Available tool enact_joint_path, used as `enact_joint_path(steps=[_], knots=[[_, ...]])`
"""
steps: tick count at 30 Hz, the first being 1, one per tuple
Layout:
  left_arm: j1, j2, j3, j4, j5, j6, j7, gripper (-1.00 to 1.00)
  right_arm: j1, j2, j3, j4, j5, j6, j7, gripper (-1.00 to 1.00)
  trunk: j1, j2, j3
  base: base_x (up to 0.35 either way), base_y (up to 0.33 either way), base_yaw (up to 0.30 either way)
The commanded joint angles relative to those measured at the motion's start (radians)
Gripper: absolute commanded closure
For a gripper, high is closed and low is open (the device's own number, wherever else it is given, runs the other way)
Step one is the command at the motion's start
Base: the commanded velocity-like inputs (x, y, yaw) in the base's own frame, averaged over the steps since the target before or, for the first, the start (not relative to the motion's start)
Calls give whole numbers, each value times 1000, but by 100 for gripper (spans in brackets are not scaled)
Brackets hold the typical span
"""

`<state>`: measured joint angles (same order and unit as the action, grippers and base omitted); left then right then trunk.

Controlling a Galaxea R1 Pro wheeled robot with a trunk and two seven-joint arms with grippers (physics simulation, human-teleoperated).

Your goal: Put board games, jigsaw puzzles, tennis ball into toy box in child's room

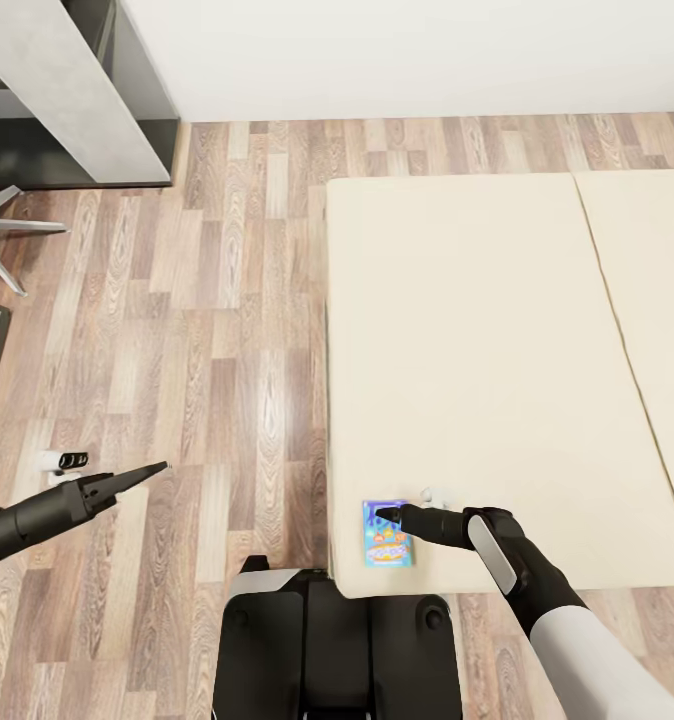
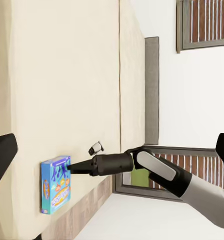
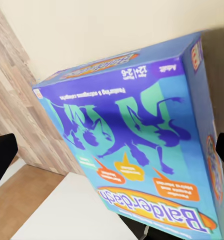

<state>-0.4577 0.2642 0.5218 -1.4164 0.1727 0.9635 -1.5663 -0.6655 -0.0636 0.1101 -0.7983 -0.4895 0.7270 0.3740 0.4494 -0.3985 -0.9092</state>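
Note:
A blue, colourfully printed board game [image 1: 388, 535] lies flat on the beige bed [image 1: 497, 340], at the mattress corner nearest me. My right gripper [image 1: 384, 516] hovers just over the box's far edge, its fingers [image 3: 2, 157] spread wide and open on either side of the box [image 3: 136, 145], which shows close up and reads "BalderDash". The left wrist view shows my right arm reaching over the game [image 2: 56, 184]. My left gripper [image 1: 157, 468] hangs over the wood floor left of the bed, open and holding nothing.
A pale grey table end with a dark side unit [image 1: 72, 95] stands at the far left, with metal chair legs [image 1: 7, 232] near it. A small white and black camera sits on my left wrist, and another small one [image 1: 432, 494] on my right. My base [image 1: 337, 640] is against the bed's foot.

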Motion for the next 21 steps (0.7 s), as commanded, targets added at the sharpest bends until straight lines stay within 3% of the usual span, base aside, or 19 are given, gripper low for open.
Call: enact_joint_path(steps=[1,21], knots=[[0,0,2,0,-1,11,-5,-100,0,-1,2,-1,0,3,2,-100,1,-2,-1,0,87,0],[0,0,4,0,-1,11,-5,-100,0,-1,2,-1,0,3,2,-100,1,-2,-1,0,35,0]])
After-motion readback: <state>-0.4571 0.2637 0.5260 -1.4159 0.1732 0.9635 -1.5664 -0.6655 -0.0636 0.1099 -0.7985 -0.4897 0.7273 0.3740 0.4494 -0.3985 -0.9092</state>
